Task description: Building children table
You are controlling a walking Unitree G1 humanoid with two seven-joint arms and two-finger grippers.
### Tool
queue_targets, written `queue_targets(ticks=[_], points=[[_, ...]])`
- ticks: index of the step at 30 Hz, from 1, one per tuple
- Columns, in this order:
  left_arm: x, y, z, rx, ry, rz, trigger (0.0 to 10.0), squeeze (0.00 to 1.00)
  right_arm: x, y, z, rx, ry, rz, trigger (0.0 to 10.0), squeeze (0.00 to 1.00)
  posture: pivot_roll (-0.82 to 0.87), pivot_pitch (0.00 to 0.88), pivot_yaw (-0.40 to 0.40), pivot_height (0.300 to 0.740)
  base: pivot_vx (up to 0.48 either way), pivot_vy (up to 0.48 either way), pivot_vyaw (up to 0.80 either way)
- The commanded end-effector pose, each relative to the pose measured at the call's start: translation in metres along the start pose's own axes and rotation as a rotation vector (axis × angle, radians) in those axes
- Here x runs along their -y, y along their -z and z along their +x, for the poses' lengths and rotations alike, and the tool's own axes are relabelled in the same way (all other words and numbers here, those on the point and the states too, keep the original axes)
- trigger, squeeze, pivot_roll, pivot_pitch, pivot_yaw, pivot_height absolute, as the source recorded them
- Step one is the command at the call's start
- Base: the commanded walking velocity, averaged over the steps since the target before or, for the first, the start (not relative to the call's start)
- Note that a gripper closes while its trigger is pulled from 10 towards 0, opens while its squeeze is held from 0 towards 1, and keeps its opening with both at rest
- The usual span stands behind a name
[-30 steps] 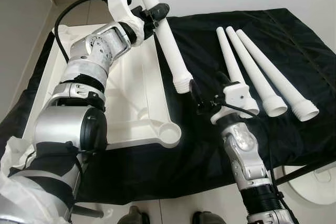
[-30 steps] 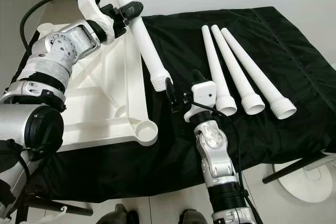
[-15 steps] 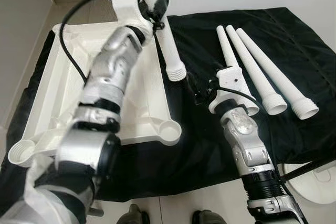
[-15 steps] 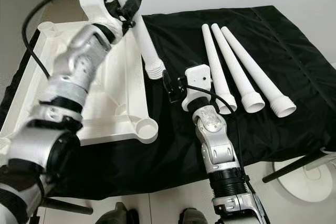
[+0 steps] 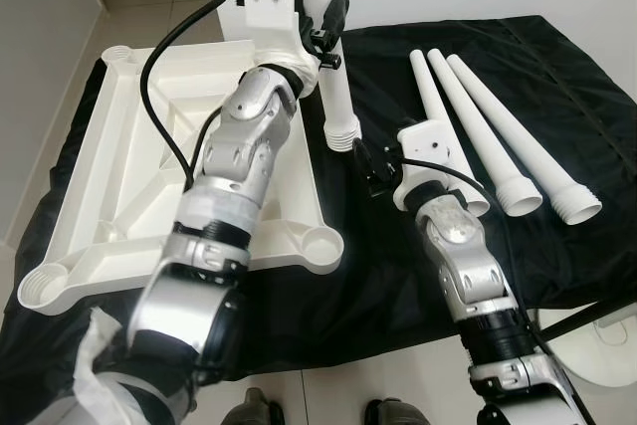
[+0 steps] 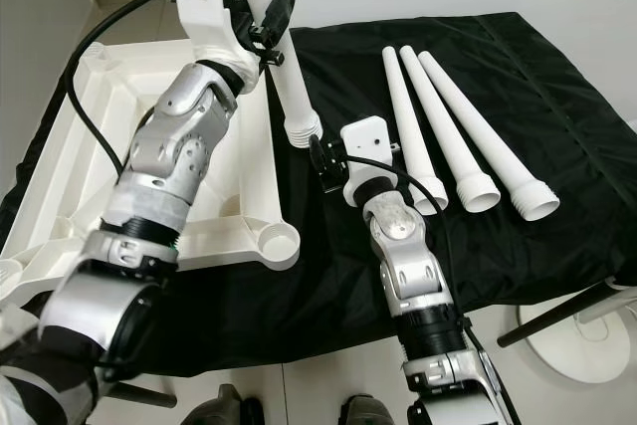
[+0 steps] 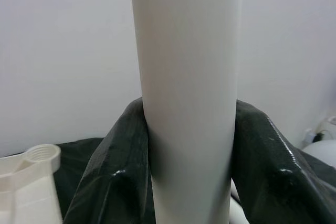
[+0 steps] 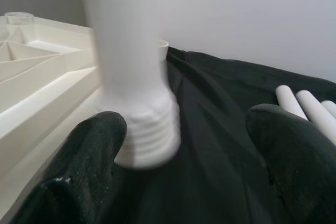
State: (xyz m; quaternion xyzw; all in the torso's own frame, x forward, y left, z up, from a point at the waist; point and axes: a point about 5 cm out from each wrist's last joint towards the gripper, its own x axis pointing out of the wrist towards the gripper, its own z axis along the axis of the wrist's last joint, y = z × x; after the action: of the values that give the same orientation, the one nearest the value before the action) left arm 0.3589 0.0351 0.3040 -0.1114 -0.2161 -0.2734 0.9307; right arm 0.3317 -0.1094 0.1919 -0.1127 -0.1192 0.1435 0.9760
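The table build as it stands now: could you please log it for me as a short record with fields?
held leg: white leg, upright, threaded end down, above the black cloth
left pincer: shut on the held leg
right pincer: open, beside the leg's threaded end, not touching it
tabletop: white, upside down, on the robot's left, corner sockets showing
nearest socket: no leg in it
spare legs: three, side by side on the cloth, on the robot's right

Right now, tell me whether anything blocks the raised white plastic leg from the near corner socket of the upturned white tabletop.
Nothing visible blocks it. The left gripper holds the white plastic leg upright, threaded end down, above the black cloth. The near corner socket of the upturned white tabletop lies open. The right gripper hovers open beside the leg.
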Motion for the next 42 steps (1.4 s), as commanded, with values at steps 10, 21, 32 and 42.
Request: queue_targets(ticks=[10, 21, 32, 42], points=[[0.040, -0.001, -0.005, 0.030, 0.081, 0.007, 10.0, 0.00, -0.010, -0.005, 0.016, 0.001, -0.021, -0.037, 10.0, 0.00, -0.08, 0.052, 0.067, 0.740, 0.000, 0.000, 0.00], [0.048, 0.000, -0.008, 0.025, 0.090, 0.007, 10.0, 0.00, -0.003, -0.013, 0.020, 0.034, 0.015, -0.061, 10.0, 0.00, -0.08, 0.041, 0.066, 0.740, 0.000, 0.000, 0.00], [0.052, 0.000, -0.010, 0.020, 0.097, 0.006, 10.0, 0.00, 0.000, -0.014, 0.023, 0.042, 0.024, -0.064, 8.8, 0.00, -0.08, 0.038, 0.065, 0.740, 0.000, 0.000, 0.00], [0.055, 0.000, -0.011, 0.018, 0.108, 0.013, 10.0, 0.00, 0.002, -0.015, 0.024, 0.044, 0.051, -0.055, 0.0, 0.00, -0.07, 0.037, 0.066, 0.740, 0.000, 0.000, 0.00]])
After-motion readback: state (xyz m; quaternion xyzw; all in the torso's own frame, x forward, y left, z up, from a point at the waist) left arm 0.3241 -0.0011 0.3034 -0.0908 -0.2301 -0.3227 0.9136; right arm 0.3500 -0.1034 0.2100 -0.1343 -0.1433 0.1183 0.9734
